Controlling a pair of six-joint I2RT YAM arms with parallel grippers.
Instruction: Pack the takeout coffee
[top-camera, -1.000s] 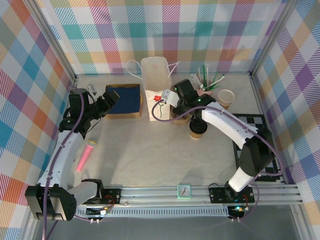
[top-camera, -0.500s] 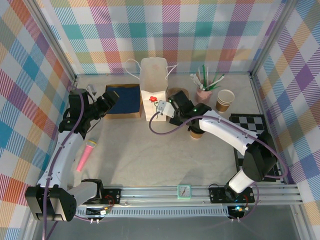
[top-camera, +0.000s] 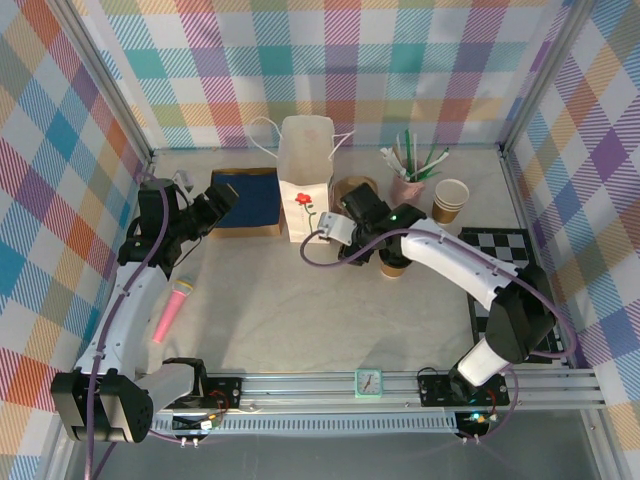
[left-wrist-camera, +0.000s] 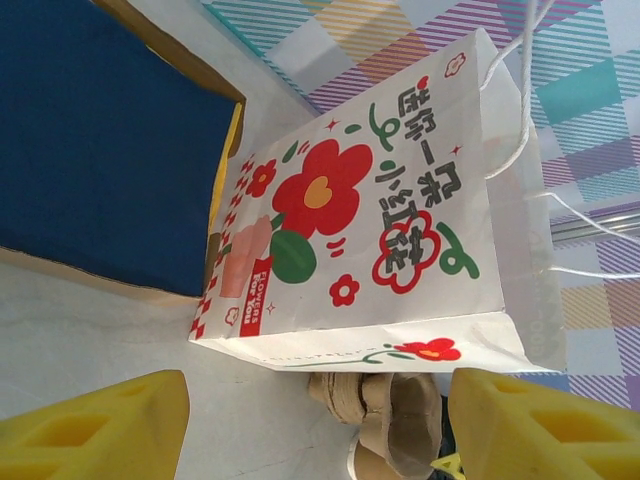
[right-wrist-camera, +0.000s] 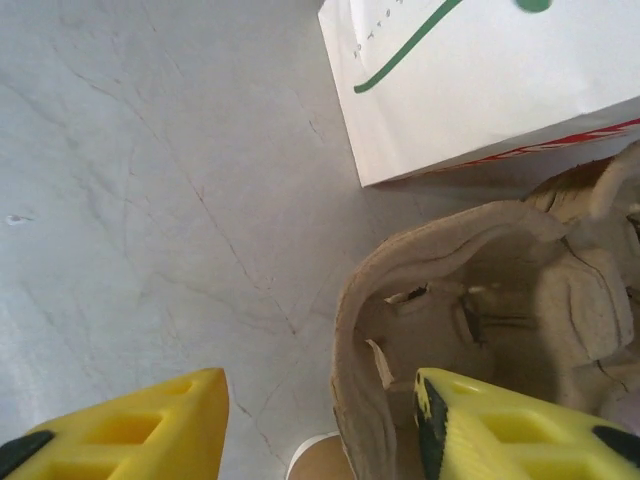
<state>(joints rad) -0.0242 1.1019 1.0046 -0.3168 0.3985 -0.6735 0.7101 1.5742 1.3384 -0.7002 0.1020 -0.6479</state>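
Observation:
The takeout coffee (top-camera: 393, 265), a small brown cup, stands on the table right of centre, its lid hidden under my right forearm. The white flowered paper bag (top-camera: 305, 175) (left-wrist-camera: 370, 200) (right-wrist-camera: 480, 80) stands upright just left of it. My right gripper (top-camera: 343, 238) (right-wrist-camera: 320, 410) hovers low by the bag's near corner, open. The rim of the brown moulded cup tray (top-camera: 355, 188) (right-wrist-camera: 500, 320) lies between its fingers, ungripped. My left gripper (top-camera: 222, 200) (left-wrist-camera: 315, 400) is open and empty, left of the bag and facing it. The tray (left-wrist-camera: 390, 420) shows beyond the bag's corner.
A blue box (top-camera: 247, 200) (left-wrist-camera: 100, 150) sits against the bag's left side. A pink microphone (top-camera: 172, 310) lies at the left. Lidless paper cups (top-camera: 450, 198), a pink pot of straws (top-camera: 410, 175) and a checkerboard mat (top-camera: 510, 260) are at the right. A small clock (top-camera: 369, 382) sits on the front rail.
My right gripper was shut at the bag's side; it has opened and drawn back toward the tray. The bag has shifted slightly left and still stands upright. The left arm has not moved.

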